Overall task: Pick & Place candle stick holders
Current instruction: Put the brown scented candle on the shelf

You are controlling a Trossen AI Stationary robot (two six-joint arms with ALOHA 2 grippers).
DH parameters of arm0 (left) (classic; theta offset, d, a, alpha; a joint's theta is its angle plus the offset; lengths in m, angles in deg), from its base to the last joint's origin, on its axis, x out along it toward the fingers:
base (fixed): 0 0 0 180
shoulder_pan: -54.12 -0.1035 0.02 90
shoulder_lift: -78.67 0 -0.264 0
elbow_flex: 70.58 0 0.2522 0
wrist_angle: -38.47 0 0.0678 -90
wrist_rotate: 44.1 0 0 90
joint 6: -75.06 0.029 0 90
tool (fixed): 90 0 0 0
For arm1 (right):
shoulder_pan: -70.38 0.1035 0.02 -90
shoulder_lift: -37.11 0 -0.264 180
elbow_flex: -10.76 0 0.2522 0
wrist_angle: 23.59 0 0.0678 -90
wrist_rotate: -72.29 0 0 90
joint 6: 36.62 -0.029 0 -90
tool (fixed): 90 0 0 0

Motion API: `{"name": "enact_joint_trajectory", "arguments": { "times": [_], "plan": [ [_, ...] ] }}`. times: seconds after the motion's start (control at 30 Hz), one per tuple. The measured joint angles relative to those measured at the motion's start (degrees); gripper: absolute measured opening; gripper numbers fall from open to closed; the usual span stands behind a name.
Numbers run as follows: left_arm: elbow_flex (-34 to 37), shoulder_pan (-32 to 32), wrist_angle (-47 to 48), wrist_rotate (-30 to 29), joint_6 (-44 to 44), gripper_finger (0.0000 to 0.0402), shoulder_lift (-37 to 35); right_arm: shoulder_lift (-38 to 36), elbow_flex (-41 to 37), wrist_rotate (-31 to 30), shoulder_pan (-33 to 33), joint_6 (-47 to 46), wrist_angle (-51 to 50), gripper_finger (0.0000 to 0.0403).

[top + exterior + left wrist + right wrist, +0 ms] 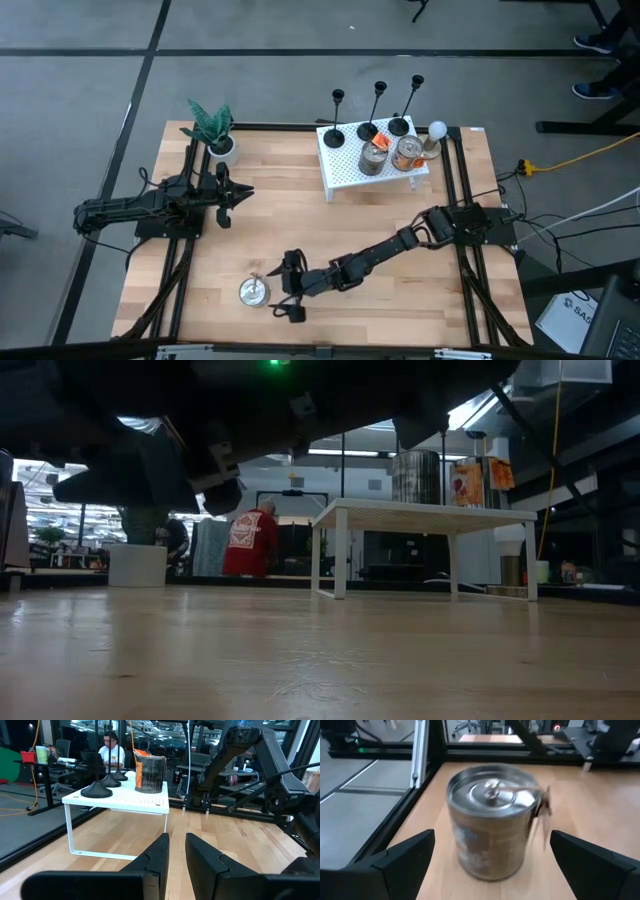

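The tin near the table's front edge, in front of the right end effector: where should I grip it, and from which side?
Grip the tin around its round side wall, mid-height, coming in level from the right. It stands upright, and the right end effector is open, a finger on either side. Avoid the paper tag beside the lid.

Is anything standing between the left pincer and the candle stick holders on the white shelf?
Nothing visible does. The left pincer points across bare tabletop toward the white shelf; the candle stick holders line its far edge, with the cans beside them, not in front.
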Motion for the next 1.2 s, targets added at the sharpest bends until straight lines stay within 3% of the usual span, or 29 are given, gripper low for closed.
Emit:
{"name": "enact_joint_trajectory", "arguments": {
  "times": [0.23,0.63,0.87,1.2],
  "plan": [
    [0.0,0.02,0.0,0.0,0.0,0.0059,0.0,1.6,1.01,0.04,0.12,-1.01,1.22,0.04],
    [0.0,0.02,0.0,0.0,0.0,0.0059,0.0,10.56,14.21,0.28,-1.35,0.46,-2.19,0.04],
    [-0.02,0.02,0.02,0.0,0.0,0.0059,-0.02,15.01,21.24,6.42,-2.7,1.77,-2.98,0.04],
    [0.0,0.01,0.02,0.0,0.0,0.0059,-0.01,15.56,22.1,7.28,-2.9,2.72,-1.97,0.0399]
  ]
}}
